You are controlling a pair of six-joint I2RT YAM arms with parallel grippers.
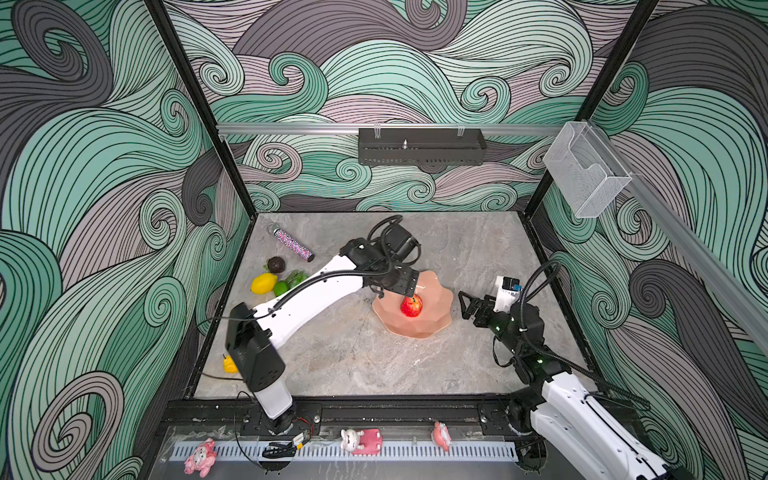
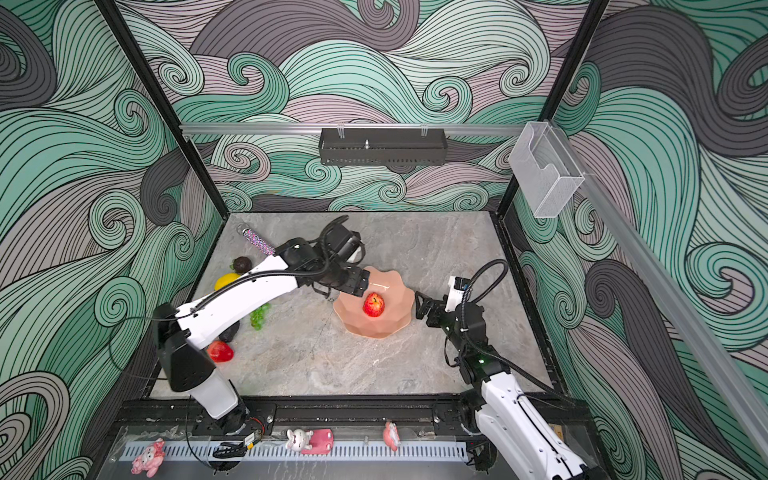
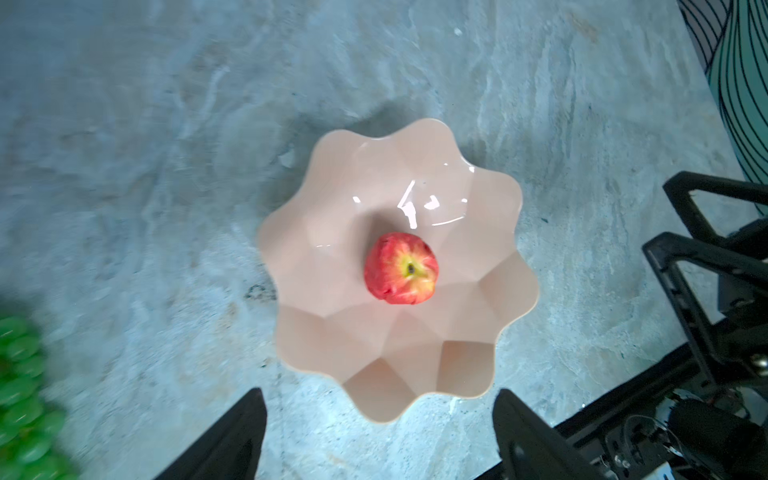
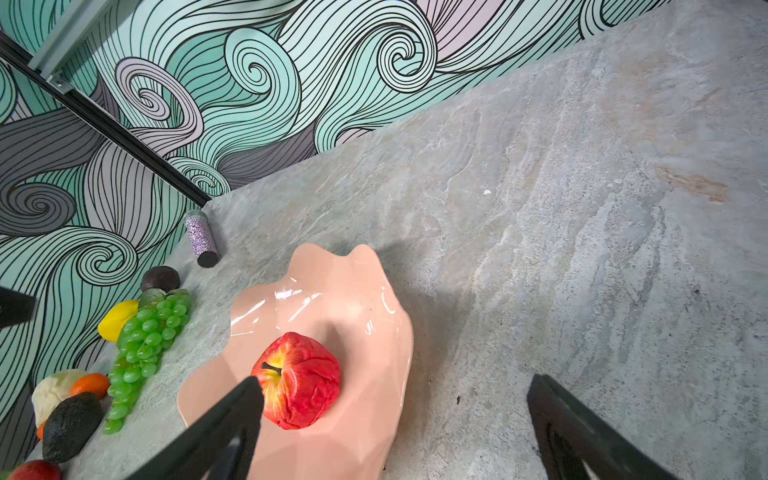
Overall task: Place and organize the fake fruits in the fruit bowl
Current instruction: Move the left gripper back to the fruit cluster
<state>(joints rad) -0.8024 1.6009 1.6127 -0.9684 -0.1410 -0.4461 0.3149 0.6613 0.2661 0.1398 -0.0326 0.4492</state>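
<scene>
In a top view the apple (image 1: 411, 305) sits mid fruit bowl (image 1: 440, 291), with the left hand (image 1: 380, 296) over the rim, the right hand (image 1: 464, 306) just off the opposite rim, and the lemon (image 1: 263, 283) on the table (image 1: 353, 353) well to the left of the left hand. Left wrist view: that hand's spread wide and empty, bowl right under it, and what looks like the grape bunch (image 3: 20, 395) is off to one side, blurry. Right wrist view: this hand's wide open and empty too, with the bowl between it and the loose fruits (image 4: 149, 332), so I'd guess the left arm's nearer for the next pick.
</scene>
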